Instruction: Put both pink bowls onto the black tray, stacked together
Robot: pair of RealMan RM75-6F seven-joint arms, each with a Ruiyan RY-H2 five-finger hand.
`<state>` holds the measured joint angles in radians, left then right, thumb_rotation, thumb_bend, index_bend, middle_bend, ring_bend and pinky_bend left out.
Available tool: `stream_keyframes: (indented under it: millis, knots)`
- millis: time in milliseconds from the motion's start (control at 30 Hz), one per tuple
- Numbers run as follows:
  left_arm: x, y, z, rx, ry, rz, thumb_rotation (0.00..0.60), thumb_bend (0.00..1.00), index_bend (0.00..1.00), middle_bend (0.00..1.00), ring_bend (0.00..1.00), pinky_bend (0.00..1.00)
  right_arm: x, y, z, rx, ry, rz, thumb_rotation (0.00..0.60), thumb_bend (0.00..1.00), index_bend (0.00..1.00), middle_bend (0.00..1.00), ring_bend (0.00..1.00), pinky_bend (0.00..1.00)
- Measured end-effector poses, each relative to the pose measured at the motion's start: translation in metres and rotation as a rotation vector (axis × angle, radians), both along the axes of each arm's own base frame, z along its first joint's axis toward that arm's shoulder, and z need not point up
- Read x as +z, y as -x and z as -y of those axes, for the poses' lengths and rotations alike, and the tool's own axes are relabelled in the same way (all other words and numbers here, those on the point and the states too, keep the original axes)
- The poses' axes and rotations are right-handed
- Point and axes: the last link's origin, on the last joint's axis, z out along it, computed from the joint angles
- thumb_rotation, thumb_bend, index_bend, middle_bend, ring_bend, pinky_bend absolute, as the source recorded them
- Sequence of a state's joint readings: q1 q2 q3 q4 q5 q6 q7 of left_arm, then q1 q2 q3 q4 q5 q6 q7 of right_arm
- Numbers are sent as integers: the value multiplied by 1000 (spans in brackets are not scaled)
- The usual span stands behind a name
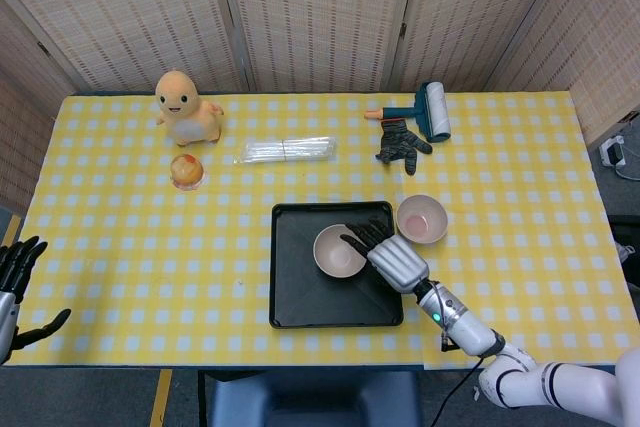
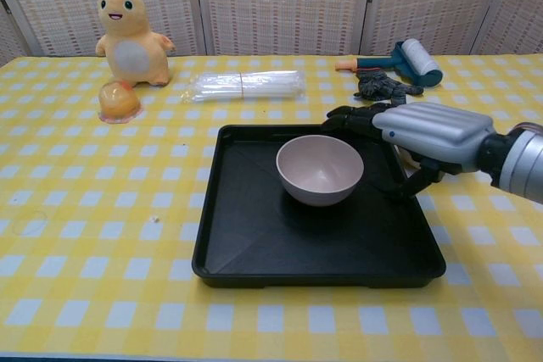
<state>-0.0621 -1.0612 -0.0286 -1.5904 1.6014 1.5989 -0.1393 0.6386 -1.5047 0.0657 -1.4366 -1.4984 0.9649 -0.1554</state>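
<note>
One pink bowl [image 1: 338, 251] [image 2: 320, 169] sits upright inside the black tray [image 1: 290, 292] [image 2: 254, 226], near its middle. My right hand [image 1: 392, 254] [image 2: 424, 129] hovers just right of that bowl with its fingers spread over the rim side and nothing in its grasp. The second pink bowl [image 1: 422, 218] stands on the tablecloth just off the tray's far right corner; in the chest view the right hand hides most of it. My left hand [image 1: 15, 282] hangs off the table's near left edge, fingers apart and empty.
A dark glove [image 1: 401, 140] and a lint roller [image 1: 430, 110] lie at the back right. A clear plastic bundle [image 1: 286, 150], an orange plush toy [image 1: 185, 107] and a small jelly cup [image 1: 186, 170] occupy the back left.
</note>
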Motion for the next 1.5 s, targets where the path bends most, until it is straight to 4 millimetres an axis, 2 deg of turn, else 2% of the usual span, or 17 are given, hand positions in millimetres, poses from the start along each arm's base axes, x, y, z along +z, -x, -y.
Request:
stream_keyframes:
  millis: [133, 233, 433, 633, 833, 1000, 1167, 1333, 1500]
  knots:
    - [-4, -1, 0, -2, 11, -5, 600, 229, 31, 78, 39, 0, 29, 22, -2, -46, 92, 8, 600, 534, 52, 0, 0, 0]
    - [-6, -2, -1, -1, 17, -9, 600, 230, 31, 77, 39, 0, 42, 42, 1, -102, 129, -19, 600, 534, 58, 0, 0, 0]
    - [-11, -5, -1, -10, 29, -9, 600, 230, 28, 77, 39, 0, 57, 80, 8, -203, 187, -101, 600, 534, 206, 0, 0, 0]
    - [-14, -4, -2, -10, 40, -13, 600, 230, 25, 78, 39, 0, 60, 100, 12, -266, 199, -133, 600, 534, 290, 0, 0, 0]
    - [-13, -4, -3, -7, 37, -15, 600, 230, 25, 77, 39, 0, 47, 106, 17, -280, 173, -152, 600, 534, 317, 0, 0, 0]
    - [-13, -3, -3, -5, 41, -10, 600, 231, 8, 78, 39, 0, 33, 103, 23, -272, 152, -152, 600, 534, 342, 0, 0, 0]
    - [-12, -3, -3, -10, 48, 11, 600, 232, 0, 77, 38, 0, 23, 99, 27, -255, 145, -147, 600, 535, 447, 0, 0, 0]
    - [-11, -2, -3, -8, 46, 18, 600, 232, 0, 78, 37, 0, 18, 96, 30, -233, 175, -140, 600, 535, 593, 2, 13, 0]
    - [-10, -2, -3, -10, 50, 22, 600, 232, 0, 78, 37, 0, 18, 95, 31, -225, 200, -124, 600, 534, 664, 32, 30, 0]
